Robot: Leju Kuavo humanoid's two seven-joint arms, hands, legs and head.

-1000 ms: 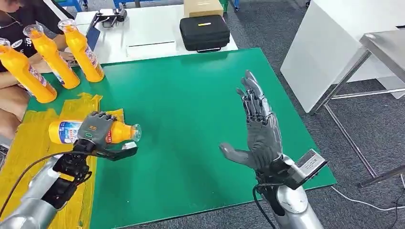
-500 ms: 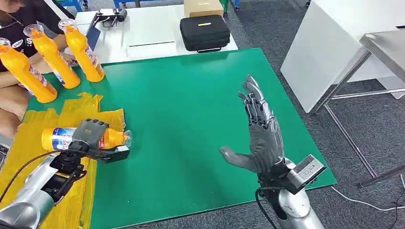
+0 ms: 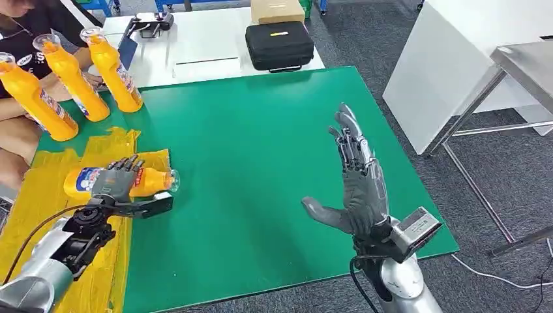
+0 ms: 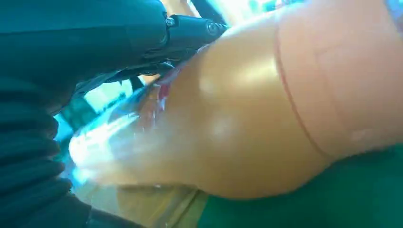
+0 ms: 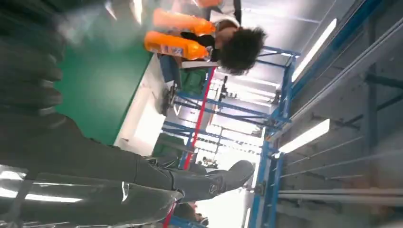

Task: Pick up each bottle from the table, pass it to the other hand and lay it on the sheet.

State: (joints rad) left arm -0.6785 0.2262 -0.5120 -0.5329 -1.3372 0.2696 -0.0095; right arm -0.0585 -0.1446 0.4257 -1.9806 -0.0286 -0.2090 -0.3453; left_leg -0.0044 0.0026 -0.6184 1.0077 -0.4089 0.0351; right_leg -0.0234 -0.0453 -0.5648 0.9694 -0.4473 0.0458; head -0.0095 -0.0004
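While our left hand [image 3: 117, 182] lies over the bottle [image 3: 120, 183], its fingers draped across the label, the bottle rests on its side with its long axis running across the table and its clear cap toward the table's middle. It sits at the sheet [image 3: 49, 173]'s far-right corner, most of the body over the yellow and the cap end reaching the green table [image 3: 261, 150]. From the left wrist view the orange body presses right against the palm and seems to touch the surface beneath, though we cannot tell how firmly the fingers grip. Our right hand [image 3: 355, 176] stands well apart over the green, empty, fingers spread and upright, so the left hand is the nearer by far. Three more bottles [image 3: 72, 78] stand upright near the far-left corner, just beyond the sheet, beside a person [image 3: 16, 98]. We judge that nothing stands between the lying bottle and a clean withdrawal of our hand.
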